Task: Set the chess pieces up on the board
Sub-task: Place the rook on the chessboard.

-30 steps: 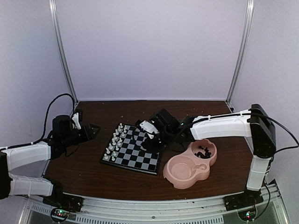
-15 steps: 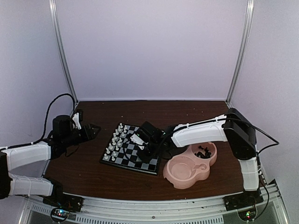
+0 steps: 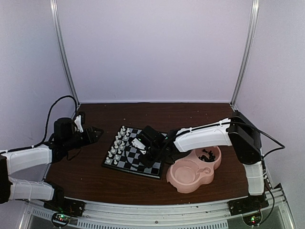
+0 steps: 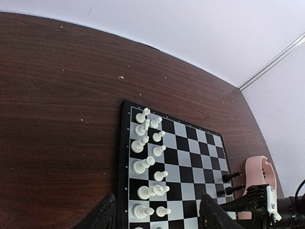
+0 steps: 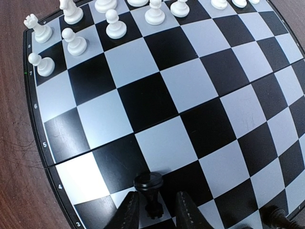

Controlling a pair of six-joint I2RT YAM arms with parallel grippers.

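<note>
On board [image 5: 190, 81], one black piece [image 5: 150, 183] between slightly parted right tool [image 5: 155, 204] fingers [image 5: 129, 212]; left tool [image 4: 157, 210] open, empty.

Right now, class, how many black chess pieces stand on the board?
3. One black piece stands between the right gripper's open fingertips, on the board's side opposite the white pieces; two other black pieces stand farther along that side. The gripper may hide more.
</note>
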